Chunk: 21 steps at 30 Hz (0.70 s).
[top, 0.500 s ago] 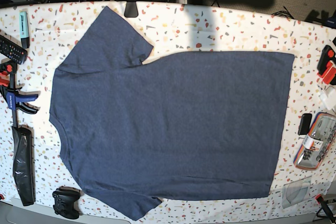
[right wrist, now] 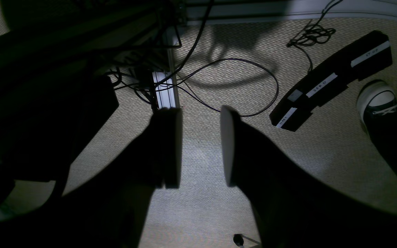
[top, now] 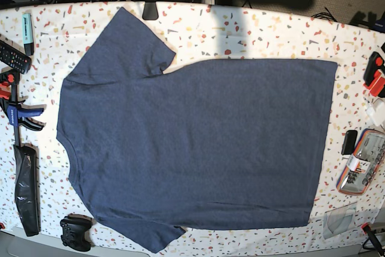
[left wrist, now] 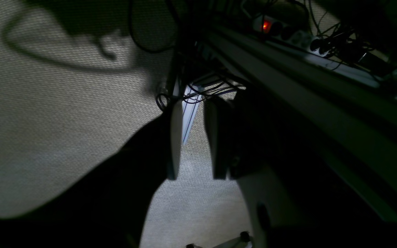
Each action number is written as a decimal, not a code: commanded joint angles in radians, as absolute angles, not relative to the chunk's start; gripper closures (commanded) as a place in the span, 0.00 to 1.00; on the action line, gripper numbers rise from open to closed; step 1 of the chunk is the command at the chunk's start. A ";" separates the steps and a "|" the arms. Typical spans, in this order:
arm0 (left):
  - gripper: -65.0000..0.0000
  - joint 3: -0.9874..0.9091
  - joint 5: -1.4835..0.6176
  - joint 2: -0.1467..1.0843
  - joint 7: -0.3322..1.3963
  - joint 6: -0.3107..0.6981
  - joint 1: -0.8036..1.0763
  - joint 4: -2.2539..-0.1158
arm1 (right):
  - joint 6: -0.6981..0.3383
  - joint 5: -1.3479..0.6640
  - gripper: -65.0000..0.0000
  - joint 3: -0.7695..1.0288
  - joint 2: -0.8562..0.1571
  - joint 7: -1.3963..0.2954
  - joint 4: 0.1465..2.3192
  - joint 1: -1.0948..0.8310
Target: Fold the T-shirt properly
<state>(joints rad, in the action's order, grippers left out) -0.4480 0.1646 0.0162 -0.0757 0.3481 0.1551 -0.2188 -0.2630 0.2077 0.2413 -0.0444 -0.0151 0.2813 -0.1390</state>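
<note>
Left wrist: left gripper (left wrist: pixel 193 137) over carpeted floor (left wrist: pixel 47 120), jaws slightly apart, apparently empty in the gloom. Right wrist: right gripper (right wrist: pixel 200 146) above carpet too, jaws parted, holding nothing. Base: T-shirt (top: pixel 198 130) spread flat, plain side up, across the speckled counter (top: pixel 264 34).

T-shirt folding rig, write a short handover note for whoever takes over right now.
Left gripper: open, holding nothing, hanging over the floor, away from the table.
Right gripper: open, holding nothing, also over the floor.
Large heathered navy-blue short-sleeved T-shirt: spread flat on the speckled white table, plain side up, collar toward the base view's left, hem toward its right, both sleeves out.
Done: shirt laid out flat.
Left: every fold; neither arm has reached the shirt yet.
</note>
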 commanded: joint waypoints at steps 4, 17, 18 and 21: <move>0.77 -0.450 0.168 0.017 -0.079 0.358 0.163 -0.222 | -0.277 0.207 0.70 0.241 -0.047 -0.010 0.286 -0.144; 0.77 -0.450 0.168 0.017 -0.076 0.359 0.267 -0.379 | -0.337 0.207 0.70 0.241 -0.073 -0.029 0.374 -0.195; 0.77 -0.450 0.167 0.015 -0.075 0.360 0.284 -0.402 | -0.351 0.206 0.70 0.241 -0.078 -0.029 0.390 -0.206; 0.77 -0.450 0.168 0.014 -0.068 0.418 0.335 -0.476 | -0.381 0.210 0.70 0.241 -0.088 -0.034 0.445 -0.246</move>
<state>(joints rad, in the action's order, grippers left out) -0.4480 0.1684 0.0139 -0.0616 0.4171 0.3271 -0.4736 -0.3687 0.2073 0.2409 -0.0818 -0.0391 0.4416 -0.2405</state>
